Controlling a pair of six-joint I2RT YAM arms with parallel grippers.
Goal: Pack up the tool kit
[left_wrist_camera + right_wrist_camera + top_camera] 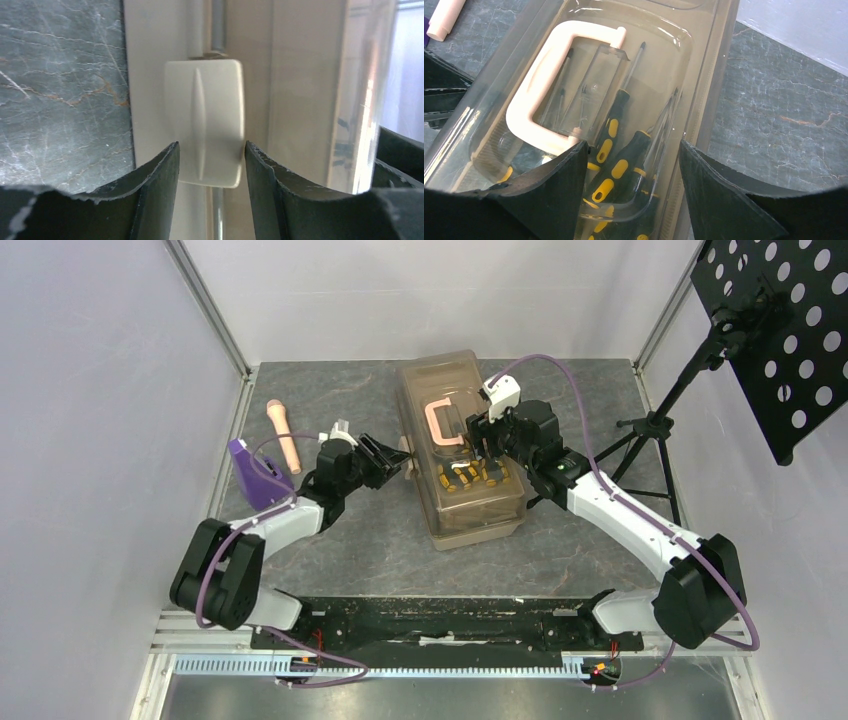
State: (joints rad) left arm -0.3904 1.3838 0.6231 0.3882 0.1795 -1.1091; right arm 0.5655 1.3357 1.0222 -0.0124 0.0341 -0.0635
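Observation:
The tan translucent toolbox (440, 375) lies shut in the middle of the table, its pinkish handle (440, 420) flat on the lid. Yellow-and-black screwdrivers (470, 475) show through the lid (704, 75), beside the handle (531, 95) in the right wrist view (616, 130). My left gripper (395, 462) is at the box's left side, its jaws part open around the pale latch (205, 115), which fills the gap between the fingertips (210, 147). My right gripper (480, 440) hovers over the lid beside the handle, open (634, 145), holding nothing.
A beige rod (283, 435) and a purple block (250, 470) lie at the left, behind my left arm. A black tripod stand (650, 430) with a perforated panel (790, 330) stands at the right. White walls close in the table.

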